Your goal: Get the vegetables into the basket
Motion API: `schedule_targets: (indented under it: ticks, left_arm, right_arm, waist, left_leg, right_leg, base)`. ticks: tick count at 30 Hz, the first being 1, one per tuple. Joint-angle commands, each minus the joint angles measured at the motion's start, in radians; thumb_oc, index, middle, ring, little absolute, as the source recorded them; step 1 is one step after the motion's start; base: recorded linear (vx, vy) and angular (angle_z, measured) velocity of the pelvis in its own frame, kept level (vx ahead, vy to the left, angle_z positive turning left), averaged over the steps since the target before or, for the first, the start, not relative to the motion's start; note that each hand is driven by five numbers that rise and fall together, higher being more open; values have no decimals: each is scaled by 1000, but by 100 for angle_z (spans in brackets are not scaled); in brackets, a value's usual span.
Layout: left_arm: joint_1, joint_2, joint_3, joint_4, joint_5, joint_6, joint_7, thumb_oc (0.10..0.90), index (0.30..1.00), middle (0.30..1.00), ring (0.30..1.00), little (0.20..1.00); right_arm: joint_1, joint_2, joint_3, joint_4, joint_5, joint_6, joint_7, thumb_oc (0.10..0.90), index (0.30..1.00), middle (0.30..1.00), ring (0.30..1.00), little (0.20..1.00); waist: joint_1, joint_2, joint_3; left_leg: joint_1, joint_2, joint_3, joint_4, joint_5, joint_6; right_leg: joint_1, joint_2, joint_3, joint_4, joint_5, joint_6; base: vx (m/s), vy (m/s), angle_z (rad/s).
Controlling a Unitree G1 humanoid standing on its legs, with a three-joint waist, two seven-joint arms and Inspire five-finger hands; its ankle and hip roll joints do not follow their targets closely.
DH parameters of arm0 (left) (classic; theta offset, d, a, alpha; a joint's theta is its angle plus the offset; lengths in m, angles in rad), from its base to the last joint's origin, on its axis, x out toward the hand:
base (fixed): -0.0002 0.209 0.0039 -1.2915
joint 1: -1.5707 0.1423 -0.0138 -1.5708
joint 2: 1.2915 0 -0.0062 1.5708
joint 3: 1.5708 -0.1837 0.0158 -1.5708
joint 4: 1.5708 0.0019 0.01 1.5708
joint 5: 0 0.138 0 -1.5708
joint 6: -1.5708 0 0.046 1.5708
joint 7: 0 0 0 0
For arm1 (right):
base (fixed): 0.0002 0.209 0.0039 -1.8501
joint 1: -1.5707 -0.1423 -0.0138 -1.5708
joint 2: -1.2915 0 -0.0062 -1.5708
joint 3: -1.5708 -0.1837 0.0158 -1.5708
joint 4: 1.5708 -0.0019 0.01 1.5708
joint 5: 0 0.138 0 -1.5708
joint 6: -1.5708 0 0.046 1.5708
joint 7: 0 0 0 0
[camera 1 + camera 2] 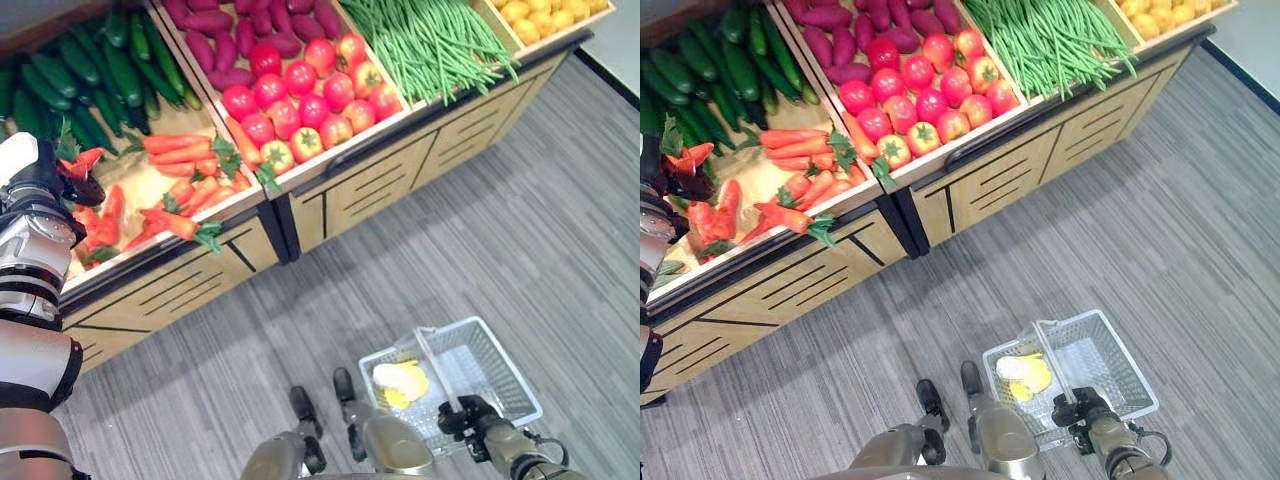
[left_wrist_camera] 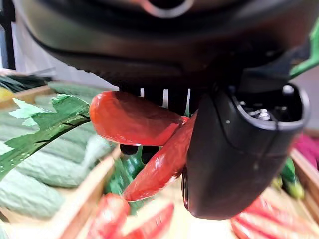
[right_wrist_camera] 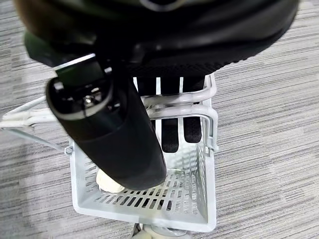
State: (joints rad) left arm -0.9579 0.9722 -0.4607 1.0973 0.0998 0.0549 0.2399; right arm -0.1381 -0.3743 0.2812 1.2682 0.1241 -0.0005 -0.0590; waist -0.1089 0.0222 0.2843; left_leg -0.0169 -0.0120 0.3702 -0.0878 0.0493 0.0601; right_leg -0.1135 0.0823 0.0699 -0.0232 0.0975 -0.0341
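My left hand [image 1: 40, 182] is over the left end of the carrot bin [image 1: 140, 195], shut on orange-red carrots [image 2: 130, 117] with green leaves, pinched between thumb [image 2: 234, 149] and fingers. More carrots [image 1: 180, 150] lie in the bin beside and below it. My right hand [image 1: 468, 415] is low at the front, its fingers [image 3: 172, 132] curled round the handle [image 3: 174, 107] of the white wire basket [image 1: 500, 372], which hangs over the floor. A pale yellow vegetable [image 1: 400, 380] lies in the basket.
The wooden produce stand [image 1: 400, 170] runs across the back with cucumbers [image 1: 100, 70], tomatoes [image 1: 300, 95], purple sweet potatoes [image 1: 230, 30], green beans [image 1: 430, 40] and yellow fruit [image 1: 545, 15]. Grey striped floor [image 1: 520, 240] lies between stand and basket.
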Motion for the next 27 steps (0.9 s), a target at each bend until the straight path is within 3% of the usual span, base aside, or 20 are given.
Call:
schedule_targets:
  ticks: [1,8,13,16,23,27]
  left_arm:
    - [-12,73,-6,-50,23,-40,47,400,300,300,300,300]
    - [194,109,44,-470,109,-56,-39,400,300,300,300,300]
    - [291,156,52,-680,201,-75,-105,400,300,300,300,300]
    - [334,156,76,-739,211,-79,-115,400,300,300,300,300]
    - [574,91,263,-995,185,-80,-160,400,300,300,300,300]
    - [602,73,285,-1026,178,-81,-169,400,300,300,300,300]
  right_arm:
    - [123,-24,-20,47,-12,12,9,400,300,300,300,300]
    - [149,-19,-76,51,-41,29,31,400,300,300,300,300]
    - [155,-17,-94,54,-61,31,46,400,300,300,300,300]
    - [152,-16,-104,58,-61,33,46,400,300,300,300,300]
    - [164,10,-125,65,-76,47,60,400,300,300,300,300]
    - [169,16,-125,68,-85,49,62,400,300,300,300,300]
  waist:
    - [1,35,-150]
    - [33,34,-195]
    - [46,29,-221]
    - [51,26,-229]
    - [67,15,-264]
    - [67,13,-265]
  left_leg:
    - [82,36,-9,1,-102,-85]
    - [131,27,-47,1,-115,-76]
    - [155,23,-71,1,-124,-68]
    - [165,22,-79,1,-126,-66]
    - [209,12,-100,6,-148,-48]
    - [216,9,-99,4,-152,-42]
  right_leg:
    - [6,-83,3,-50,-43,133]
    - [70,-94,-28,-45,-62,136]
    - [103,-102,-50,-40,-71,140]
    - [113,-103,-56,-34,-76,141]
    - [156,-108,-59,-20,-93,142]
    - [159,-111,-58,-18,-93,143]
  base:
    - [4,16,13]
    - [-45,38,15]
    - [-58,38,18]
    - [-56,34,12]
    - [-54,45,9]
    - [-38,39,1]
